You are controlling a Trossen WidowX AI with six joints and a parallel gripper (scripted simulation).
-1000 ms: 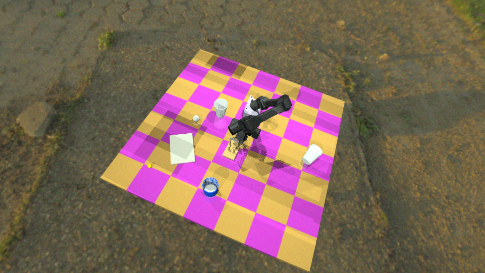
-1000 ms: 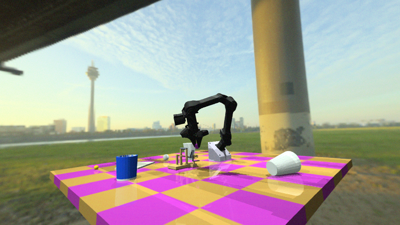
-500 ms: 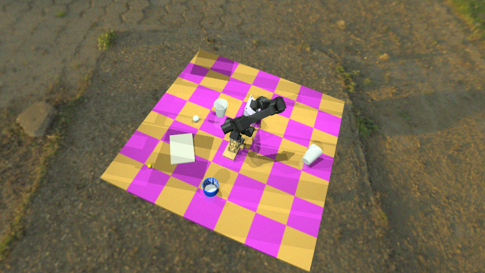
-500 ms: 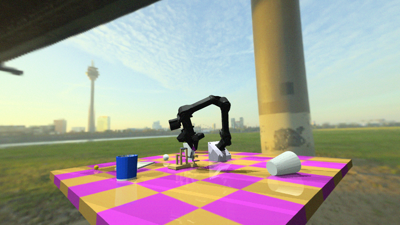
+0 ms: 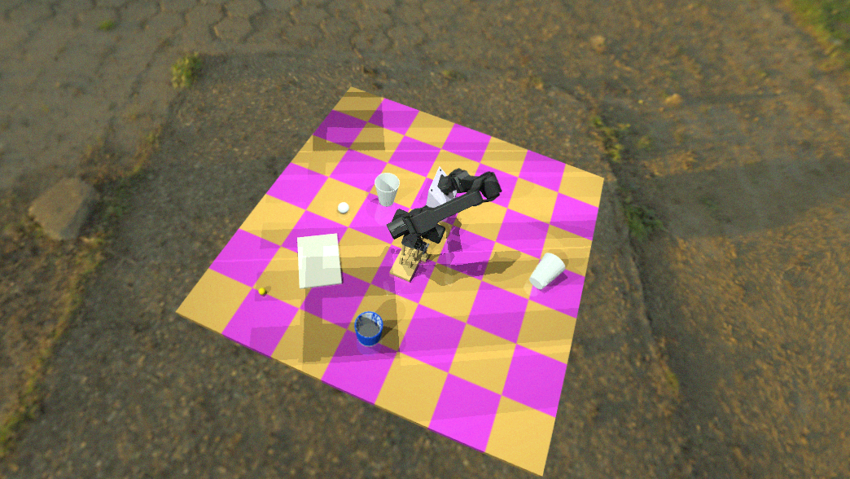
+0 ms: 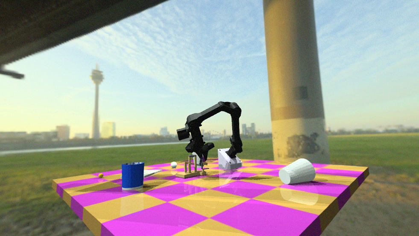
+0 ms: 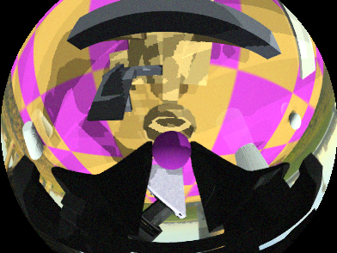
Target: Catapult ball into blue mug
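Observation:
My gripper [image 6: 202, 159] [image 7: 171, 145] is shut on the purple ball [image 7: 172, 156], low over the rear end of the catapult. In the wrist view the catapult's cup [image 7: 169, 125] shows as a wooden ring just beyond the ball; whether they touch cannot be told. The wooden catapult [image 5: 405, 272] [image 6: 184, 175] stands upright near the table's middle, partly hidden by the arm in the top view. Its dark crossbar [image 7: 172, 21] and a dark side lever [image 7: 109, 99] show close up. The blue mug [image 5: 368, 337] [image 6: 132, 177] stands upright, off the catapult's front end.
A white cup [image 5: 386, 190] stands behind the catapult, and another white cup [image 5: 546, 271] [image 6: 296, 172] lies on its side at the right. A white ball [image 5: 343, 207] [image 6: 173, 164], a pale flat block [image 5: 320, 261] and a small yellow ball [image 5: 262, 291] [image 6: 100, 175] are at the left.

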